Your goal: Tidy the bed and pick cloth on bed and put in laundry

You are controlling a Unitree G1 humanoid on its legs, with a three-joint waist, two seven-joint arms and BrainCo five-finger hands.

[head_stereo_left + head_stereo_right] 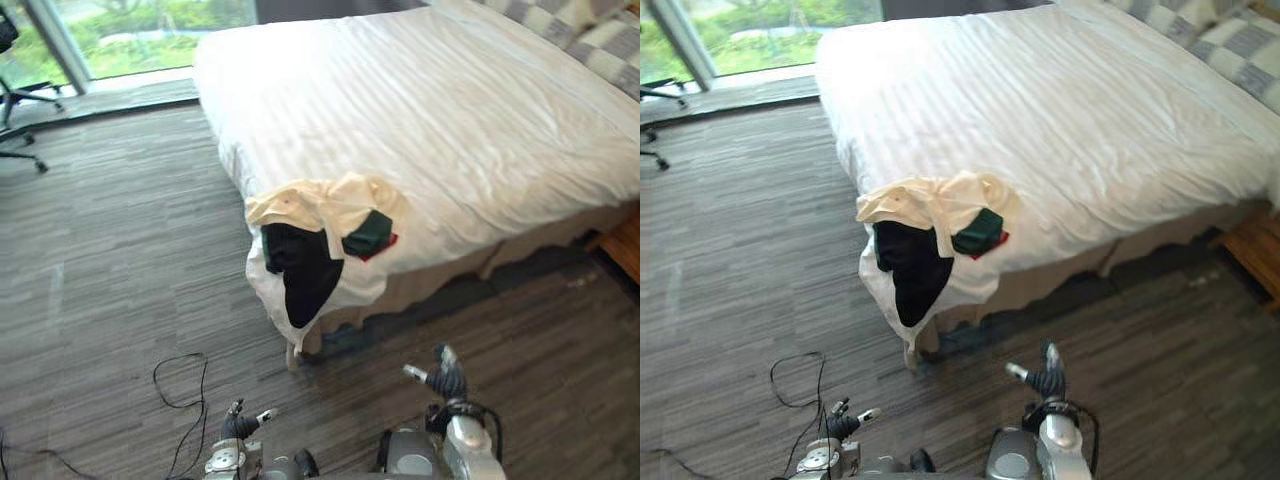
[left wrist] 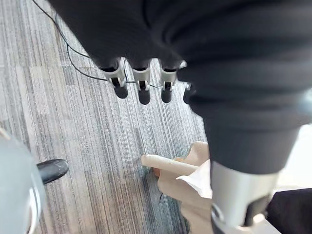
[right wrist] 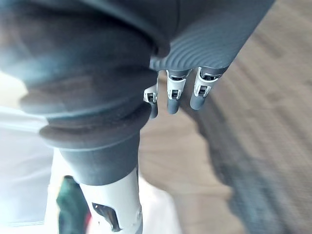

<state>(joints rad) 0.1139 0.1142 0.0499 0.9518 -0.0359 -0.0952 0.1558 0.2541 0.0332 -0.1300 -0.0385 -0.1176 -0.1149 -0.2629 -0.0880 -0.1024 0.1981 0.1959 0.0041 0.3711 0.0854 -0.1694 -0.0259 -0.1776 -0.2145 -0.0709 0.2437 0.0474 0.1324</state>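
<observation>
A pile of clothes lies on the near corner of the white bed. It holds a cream cloth, a black cloth that hangs over the bed's edge, and a small dark green and red piece. My left hand is low over the floor, well short of the pile. In the left wrist view its fingers are straight and hold nothing. Further right, my right hand hovers over the floor in front of the bed, its fingers relaxed and empty.
Grey checked pillows lie at the bed's far right. A wooden piece of furniture stands by the bed's right side. An office chair stands by the window at far left. Striped flooring surrounds the bed.
</observation>
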